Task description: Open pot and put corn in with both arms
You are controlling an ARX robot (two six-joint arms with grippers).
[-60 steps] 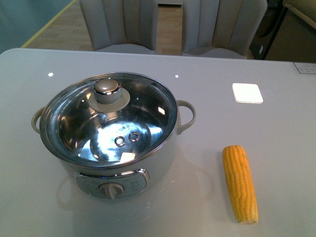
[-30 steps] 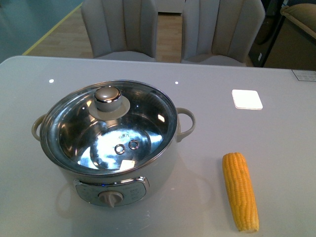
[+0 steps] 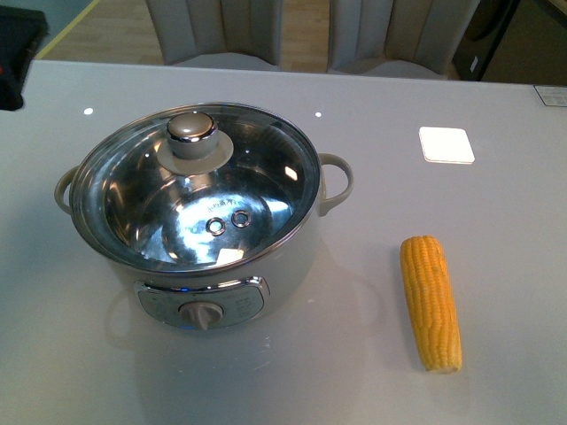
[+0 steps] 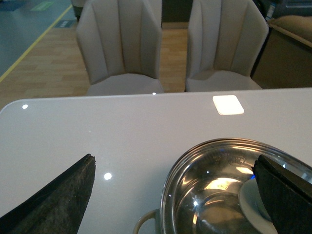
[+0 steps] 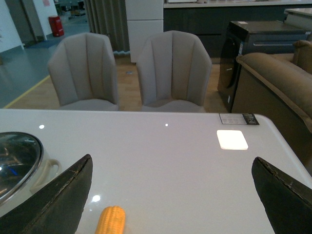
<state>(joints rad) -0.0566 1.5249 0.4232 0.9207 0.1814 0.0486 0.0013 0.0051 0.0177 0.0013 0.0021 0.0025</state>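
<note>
Left gripper (image 4: 174,161) and right gripper (image 5: 171,161) both have their fingers spread wide, holding nothing. I'd centre the left over the knob (image 3: 192,128) of the glass lid (image 3: 266,173), close squarely, and lift straight off the pot (image 3: 292,266); the corn cob (image 3: 431,301) comes after.

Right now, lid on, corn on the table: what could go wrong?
1. The lid is glass with a small shiny knob; a poor pinch could let it slip and drop onto the pot.
2. The corn lies loose on the glossy table; it may roll away when pinched.

No text is readable; markings on the pot (image 3: 294,264) are too small.
</note>
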